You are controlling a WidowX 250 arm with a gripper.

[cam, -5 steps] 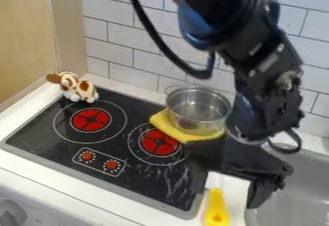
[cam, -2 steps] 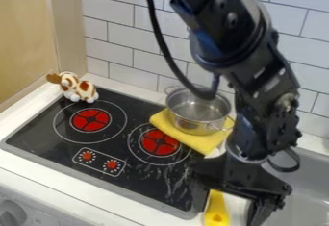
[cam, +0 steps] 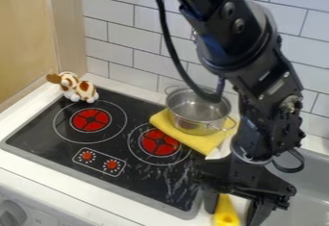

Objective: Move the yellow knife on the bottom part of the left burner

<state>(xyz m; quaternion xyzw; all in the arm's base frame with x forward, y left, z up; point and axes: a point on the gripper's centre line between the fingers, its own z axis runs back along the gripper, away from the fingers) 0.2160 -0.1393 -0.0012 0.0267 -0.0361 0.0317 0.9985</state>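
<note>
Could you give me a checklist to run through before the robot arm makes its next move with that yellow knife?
1. Gripper down at the yellow knife: ok.
2. Knife gripped: not ok; the jaws stand apart, on either side of it.
3. Whole knife visible: not ok; the gripper hides its upper end.
4. Left burner's red centre uncovered: ok.
5. Pot away from that burner: ok, it's on the yellow cloth.

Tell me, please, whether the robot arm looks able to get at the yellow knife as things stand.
Very likely yes: the arm's jaws stand apart with the yellow knife between them, and the pot and yellow cloth sit farther back, seemingly out of the way.
</note>
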